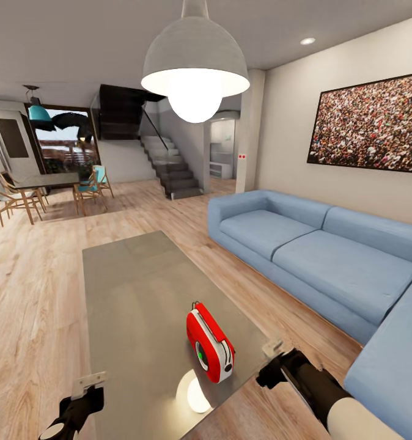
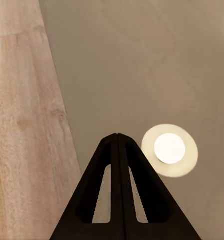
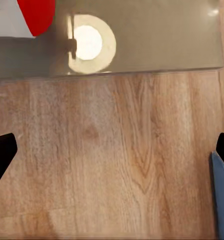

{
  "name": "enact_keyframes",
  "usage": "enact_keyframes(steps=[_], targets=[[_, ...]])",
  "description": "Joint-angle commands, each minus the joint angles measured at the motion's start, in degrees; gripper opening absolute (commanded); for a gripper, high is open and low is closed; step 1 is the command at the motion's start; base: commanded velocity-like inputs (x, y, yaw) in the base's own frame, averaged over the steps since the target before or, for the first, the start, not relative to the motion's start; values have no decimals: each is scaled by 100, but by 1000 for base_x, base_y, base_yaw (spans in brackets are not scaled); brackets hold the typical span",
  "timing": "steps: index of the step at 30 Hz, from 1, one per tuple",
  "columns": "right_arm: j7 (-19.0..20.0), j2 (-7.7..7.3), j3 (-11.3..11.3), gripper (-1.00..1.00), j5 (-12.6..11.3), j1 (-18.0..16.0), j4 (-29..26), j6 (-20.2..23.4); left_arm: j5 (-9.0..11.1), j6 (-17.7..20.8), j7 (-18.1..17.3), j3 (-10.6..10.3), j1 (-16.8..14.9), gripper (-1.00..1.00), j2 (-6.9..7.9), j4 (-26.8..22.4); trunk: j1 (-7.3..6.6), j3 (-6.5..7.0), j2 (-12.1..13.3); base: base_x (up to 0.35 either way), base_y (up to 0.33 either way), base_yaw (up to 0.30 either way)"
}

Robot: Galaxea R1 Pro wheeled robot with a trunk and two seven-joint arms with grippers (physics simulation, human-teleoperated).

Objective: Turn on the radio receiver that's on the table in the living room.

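Here, nearest, the left gripper (image 2: 116,145) hangs clenched over the table (image 1: 132,275) while the right gripper (image 1: 273,360), fingers spread, waits beside its near edge, seemingly poised for the radio receiver (image 1: 209,345) standing just beyond.

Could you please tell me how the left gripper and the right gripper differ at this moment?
The left gripper is shut, fingers pressed together; the right gripper is open, fingers spread wide. The left gripper hangs over the table edge, while the right gripper hangs over the wood floor beside it. Both are black and hold nothing, and neither touches the radio.
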Motion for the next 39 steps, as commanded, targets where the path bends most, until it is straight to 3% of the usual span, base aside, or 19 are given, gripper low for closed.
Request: enact_keyframes(steps=[1, 4, 10, 12, 14, 16, 20, 21, 22, 24, 28, 31, 34, 39], targets=[[-2, -2, 0, 100, -1, 0, 238, -172, 0, 0, 2, 0, 1, -100, 2, 0, 0, 0, 0, 0, 0, 0], [-38, -7, -1, 100, -1, 0, 909, -670, 0, 5, 1, 0, 1, -100, 11, 0, 0, 0, 0, 0, 0, 0], [-132, -69, -2, 100, -1, 0, 2802, -2433, 6, 27, -3, 9, 2, -100, 119, 32, 0, 0, 0, 0, 0, 0], [-196, -106, -2, 100, -10, 11, 3375, -2996, 6, 32, 2, 51, 9, -100, 162, 183, 0, 0, 0, 0, 0, 0], [-228, -148, -2, 100, -25, 65, 3634, -3280, 5, 34, 4, 211, 15, -100, 259, 582, 0, 0, 0, 0, 0, 0], [-252, -165, -2, 100, -30, 137, 3721, -3379, 6, 31, 2, 356, 17, -100, 408, 1083, 0, 0, 0, 0, 0, 0], [-657, -174, -9, 100, -65, 405, 3797, -3476, 5, -188, -10, 500, 19, -100, 1021, 2856, 0, 0, 0, 0, 0, 0], [-736, -172, -11, 100, -94, 438, 3800, -3482, 4, -282, -10, 506, 19, -100, 1097, 3069, 0, 0, 0, 0, 0, 0], [-890, -168, -14, 100, -204, 512, 3805, -3491, 1, -514, -8, 513, 19, -100, 1237, 3478, 0, 0, 0, 0, 0, 0], [-1110, -157, -14, 100, -642, 664, 3809, -3500, -5, -1051, 3, 517, 22, -100, 1469, 4246, 0, 0, 0, 0, 0, 0], [-1244, -131, -5, 100, -1464, 824, 3805, -3492, -21, -1810, 22, 506, 44, -100, 1810, 5318, 0, 0, 0, 0, 0, 0], [-1264, -113, 2, 100, -1675, 864, 3804, -3476, -182, -2152, 31, 476, 181, -100, 2002, 5634, 0, 0, 0, 0, 0, 0], [-1268, -103, 5, 100, -1719, 877, 3804, -3473, -490, -2246, 78, 447, 303, -100, 2061, 5710, 0, 0, 0, 0, 0, 0], [-1271, -90, 7, 100, -1736, 886, 3804, -3477, -1264, -2295, 304, 437, 379, -100, 2050, 5737, 0, 0, 0, 0, 0, 0]])
